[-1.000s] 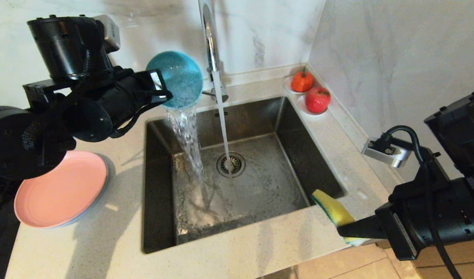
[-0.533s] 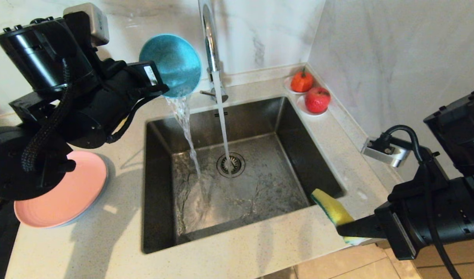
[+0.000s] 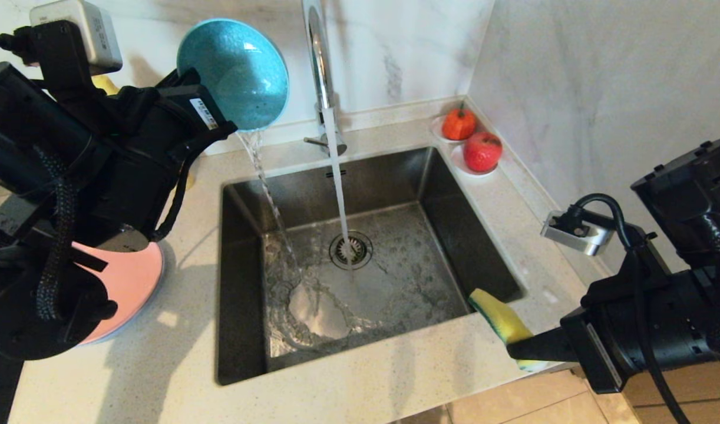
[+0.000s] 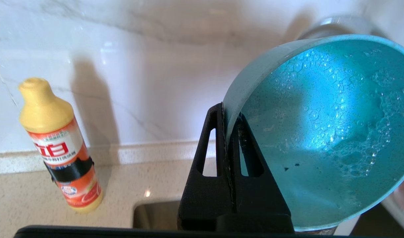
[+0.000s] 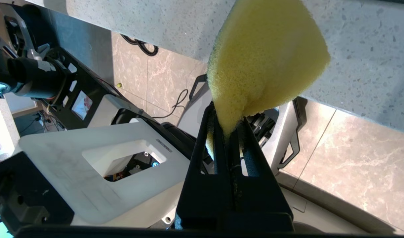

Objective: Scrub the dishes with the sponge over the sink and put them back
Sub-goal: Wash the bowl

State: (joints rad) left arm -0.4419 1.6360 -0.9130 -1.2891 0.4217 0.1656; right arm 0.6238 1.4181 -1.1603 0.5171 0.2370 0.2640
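Both tools held something: the left tool (image 4: 229, 132) pinched the rim of the small teal-blue round bowl (image 3: 236, 73), tipped above the stainless steel sink (image 3: 395, 176), draining rinse water. The right tool (image 5: 229, 138) clamped the yellow-green sponge (image 3: 502, 320) at the table's front edge. Judged next: return the bowl beside the pink plate (image 3: 133, 282).

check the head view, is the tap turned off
No, a steady stream runs from the tap down to the drain of the sink.

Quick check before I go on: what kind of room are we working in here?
Most likely a home-style kitchen counter. A stainless sink is set into a speckled stone worktop, a chrome tap runs water into it, and a dish soap bottle stands against the marble wall.
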